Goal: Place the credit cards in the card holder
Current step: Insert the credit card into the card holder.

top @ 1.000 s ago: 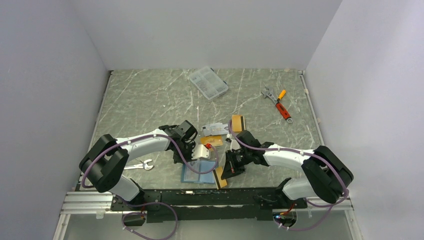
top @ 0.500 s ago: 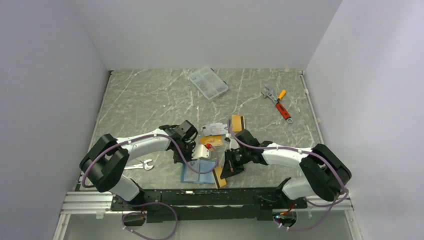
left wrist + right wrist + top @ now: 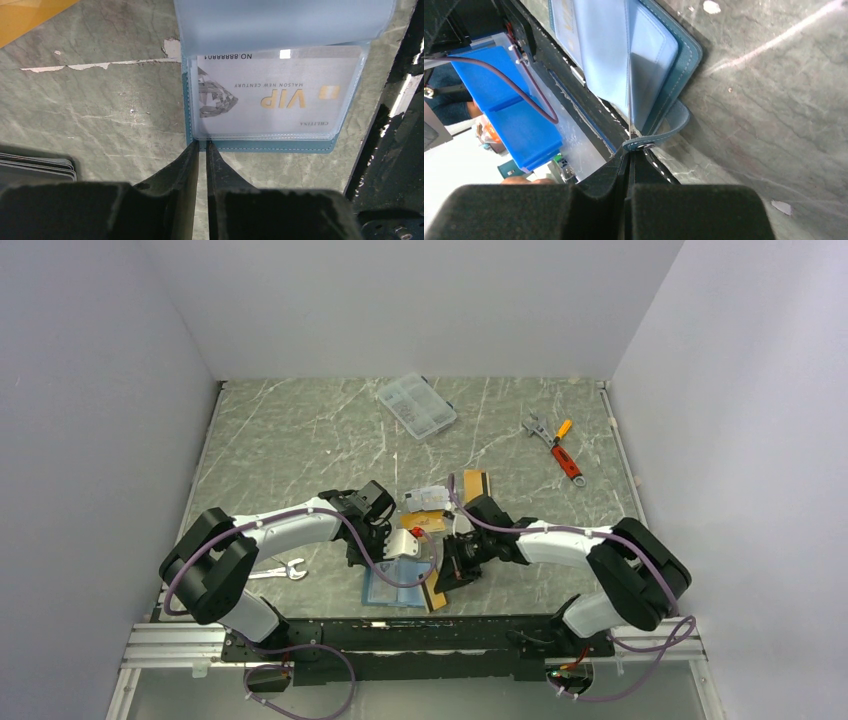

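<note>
While the right claw (image 3: 630,156) pinches an orange card (image 3: 436,598) tight, edge-on over the unfolded card holder (image 3: 280,146) on the counter (image 3: 100,110), the left claw (image 3: 201,147), almost closed and empty, touches the holder's edge beside a sleeved silver card (image 3: 280,95).

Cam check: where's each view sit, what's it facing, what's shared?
Top external: above, behind the bases, looking down on the table; both arms show.
Left wrist: behind the left gripper, looking down at the open card holder; fingers show.
Right wrist: behind the right gripper, facing the card holder's snap side; fingers show.
All three share the card holder.
</note>
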